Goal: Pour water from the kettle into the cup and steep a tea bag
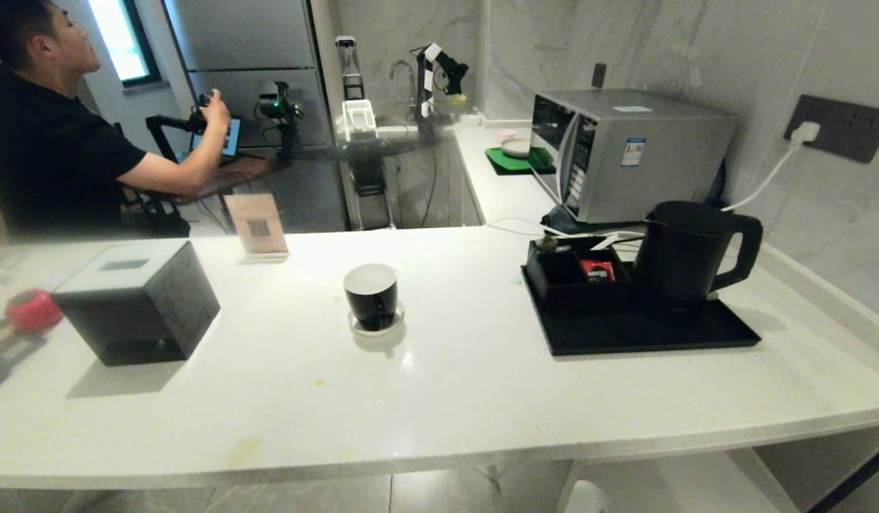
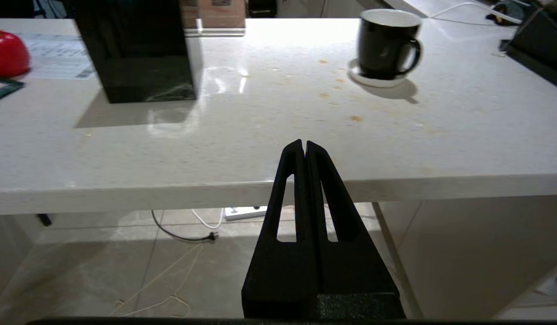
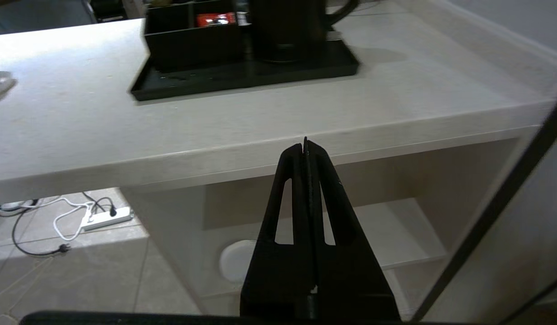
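Matte black tapered kettle (image 1: 680, 258) stood upright, spout pointing left toward the glossy black mug (image 1: 372, 295); left gripper (image 2: 305, 145) and right gripper (image 3: 304, 145) both closed, empty.

Bare counter (image 1: 482, 356) runs along the near edge and between the cup (image 1: 371, 294) and black tray (image 1: 646, 331). The kettle (image 1: 685, 256) blocks the right, a black box (image 1: 144, 303) the left.

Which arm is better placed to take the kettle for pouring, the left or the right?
Probably the right. The kettle stands on the robot's right, straight ahead of the right gripper; the left gripper faces the side with the cup. Both are shut, short of the counter edge.
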### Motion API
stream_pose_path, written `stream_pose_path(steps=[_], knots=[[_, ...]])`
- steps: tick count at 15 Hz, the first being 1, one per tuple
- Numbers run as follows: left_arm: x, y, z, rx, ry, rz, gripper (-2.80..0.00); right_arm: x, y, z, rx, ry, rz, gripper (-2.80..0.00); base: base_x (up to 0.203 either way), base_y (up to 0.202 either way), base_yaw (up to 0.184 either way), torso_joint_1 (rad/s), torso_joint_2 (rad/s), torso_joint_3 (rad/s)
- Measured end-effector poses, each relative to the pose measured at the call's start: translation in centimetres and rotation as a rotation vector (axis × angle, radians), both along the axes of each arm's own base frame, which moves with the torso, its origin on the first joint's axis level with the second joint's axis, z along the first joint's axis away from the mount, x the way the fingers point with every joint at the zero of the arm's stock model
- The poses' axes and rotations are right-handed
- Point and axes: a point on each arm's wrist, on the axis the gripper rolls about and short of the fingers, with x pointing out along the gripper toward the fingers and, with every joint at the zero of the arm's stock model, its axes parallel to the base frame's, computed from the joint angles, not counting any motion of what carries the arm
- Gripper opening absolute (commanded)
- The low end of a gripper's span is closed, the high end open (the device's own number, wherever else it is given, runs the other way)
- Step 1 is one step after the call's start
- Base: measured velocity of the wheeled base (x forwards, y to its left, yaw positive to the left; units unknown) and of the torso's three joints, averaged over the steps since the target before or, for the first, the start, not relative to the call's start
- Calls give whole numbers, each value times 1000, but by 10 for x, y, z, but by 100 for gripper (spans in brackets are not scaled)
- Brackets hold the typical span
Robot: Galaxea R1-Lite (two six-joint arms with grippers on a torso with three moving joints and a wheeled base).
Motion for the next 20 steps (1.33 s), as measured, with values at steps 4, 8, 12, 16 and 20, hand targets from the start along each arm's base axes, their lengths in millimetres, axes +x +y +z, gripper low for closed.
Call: stream_pose_path(steps=[4, 8, 12, 16, 20], knots=[[0, 0, 0, -1, 1, -1, -280, 0, 0, 0, 0, -1, 0, -280, 0, -192, 0, 3, -1, 4], [0, 0, 0, -3, 1, 0, -280, 0, 0, 0, 0, 0, 0, -280, 0, -53, -1, 2, 2, 2], [0, 0, 0, -3, 2, 0, -280, 0, 0, 0, 0, -1, 1, -280, 0, 0, 0, 0, 0, 0], [0, 0, 0, -3, 2, 0, -280, 0, 0, 0, 0, -1, -1, -280, 0, 0, 0, 0, 0, 0], [0, 0, 0, -3, 1, 0, -280, 0, 0, 0, 0, 0, -3, -280, 0, 0, 0, 0, 0, 0]])
